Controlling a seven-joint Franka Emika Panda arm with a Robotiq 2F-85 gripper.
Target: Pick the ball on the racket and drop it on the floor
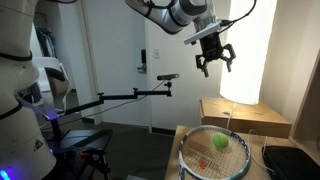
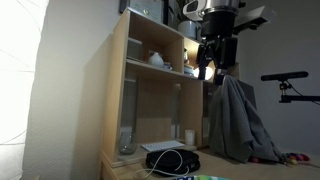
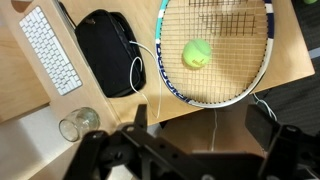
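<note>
Ball (image 3: 196, 53) lies on racket (image 3: 214, 50) strings, inside the oval head, clear of the frame. It is untouched and not yet picked.

Rel. to claw: in an exterior view the ball (image 1: 220, 143) sits well below gripper (image 1: 213, 52), nearly straight under it and slightly off to one side. In wrist view the ball is seen ahead of gripper (image 3: 200, 125), roughly centred betw. the two fingers. So the approach is judged mostly vertical w/ a small forward correction.

Claw state: jaws spread wide, nothing held, no contact w/ anything.

Axis: ball is round, so no preferred jaw orientation is needed. Racket handle is out of frame, but the head's long axis can be judged from its oval shape. Single arm, so no choice of hand.

Surroundings, wrist view: racket lies flat on wooden table (image 3: 40, 95). A black case (image 3: 105, 50) is beside the racket head, then a keyboard (image 3: 48, 48) further out. A glass (image 3: 78, 123) is near the table edge, closest to the claw's side.

Floor (image 1: 140, 150) is seen beyond the table edge; drop zone is judged reachable past it.

Risk: strings may give, and the ball could roll if nudged.
</note>
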